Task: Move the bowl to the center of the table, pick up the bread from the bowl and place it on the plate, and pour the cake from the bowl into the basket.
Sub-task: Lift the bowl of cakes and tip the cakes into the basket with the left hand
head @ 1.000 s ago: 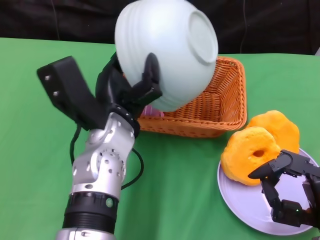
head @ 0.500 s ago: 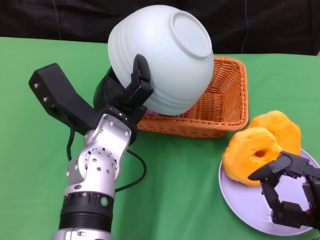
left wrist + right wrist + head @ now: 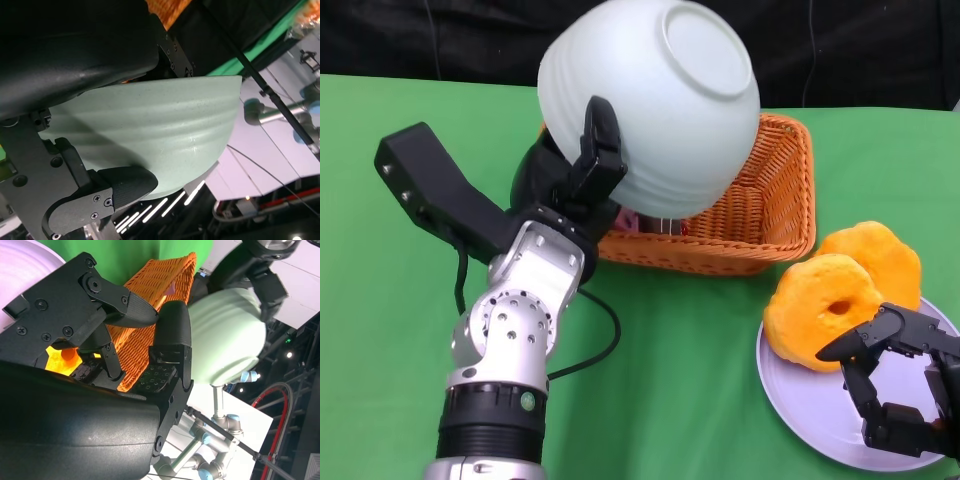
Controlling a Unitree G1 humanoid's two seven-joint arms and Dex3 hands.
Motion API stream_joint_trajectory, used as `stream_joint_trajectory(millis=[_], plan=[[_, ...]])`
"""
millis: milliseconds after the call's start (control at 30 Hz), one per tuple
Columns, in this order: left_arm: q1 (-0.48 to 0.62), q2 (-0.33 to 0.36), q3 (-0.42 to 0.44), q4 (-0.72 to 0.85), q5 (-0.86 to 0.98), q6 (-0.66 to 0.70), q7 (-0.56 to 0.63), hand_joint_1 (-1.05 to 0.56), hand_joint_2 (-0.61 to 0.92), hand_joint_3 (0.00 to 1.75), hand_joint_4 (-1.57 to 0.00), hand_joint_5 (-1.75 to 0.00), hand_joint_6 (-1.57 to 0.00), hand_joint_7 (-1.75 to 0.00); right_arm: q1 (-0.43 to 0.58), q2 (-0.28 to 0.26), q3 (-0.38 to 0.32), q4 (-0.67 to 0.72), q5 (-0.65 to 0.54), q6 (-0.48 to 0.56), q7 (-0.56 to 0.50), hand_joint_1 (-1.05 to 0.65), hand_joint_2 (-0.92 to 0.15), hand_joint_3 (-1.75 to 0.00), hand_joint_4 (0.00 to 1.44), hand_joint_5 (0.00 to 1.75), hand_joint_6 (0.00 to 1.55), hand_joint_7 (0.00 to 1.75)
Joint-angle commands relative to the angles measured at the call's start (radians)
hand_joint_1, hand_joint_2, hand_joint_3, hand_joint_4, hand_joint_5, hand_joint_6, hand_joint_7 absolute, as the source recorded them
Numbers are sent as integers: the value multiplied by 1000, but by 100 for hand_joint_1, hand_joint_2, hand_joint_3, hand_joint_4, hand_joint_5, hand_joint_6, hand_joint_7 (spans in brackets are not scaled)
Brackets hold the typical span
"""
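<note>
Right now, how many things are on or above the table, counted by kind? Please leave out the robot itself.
Bowl: 1, pale green, held upturned over the basket by the left hand
Basket: 1, orange wicker
Plate: 1, pale lilac
Bread: 2 yellow ring-shaped pieces, at the plate
Total: more than 5, counting the small pink and red things in the basket

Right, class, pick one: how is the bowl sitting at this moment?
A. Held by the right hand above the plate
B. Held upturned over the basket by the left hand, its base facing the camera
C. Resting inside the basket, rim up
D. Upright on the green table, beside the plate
B: the left hand grips the pale bowl tipped over above the orange basket, its round base toward the head camera.
</note>
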Motion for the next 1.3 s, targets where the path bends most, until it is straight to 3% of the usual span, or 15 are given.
stream_joint_trajectory(millis=[33,233,400,833,967,1300], plan=[[-41,-126,-4,-23,-17,-5,1,-35,23,172,-111,-175,-84,-175,10,-16,-4,-7,13,-2,3,-11,-42,-116,88,151,94,106],[-40,-123,-8,-23,-22,-7,3,-35,23,173,-111,-175,-84,-175,10,-16,-3,-7,13,-2,3,-11,-42,-116,88,151,94,106],[14,-124,-54,-190,-76,8,-33,-36,27,166,-112,-175,-84,-175,8,-21,-7,-6,4,2,-1,-14,-43,-115,87,152,93,106],[66,-127,-99,-287,-80,11,-27,-35,28,163,-112,-175,-86,-175,3,-25,-2,7,22,-3,7,-14,-45,-111,86,153,92,110],[122,-81,-179,-364,60,-28,-74,-32,30,168,-112,-175,-91,-175,8,-30,-6,0,18,0,8,-13,-46,-111,86,152,91,110],[213,-34,-260,-437,311,-135,-180,-27,31,168,-111,-175,-89,-175,5,-33,-7,3,23,0,14,-14,-46,-110,87,151,92,109]])
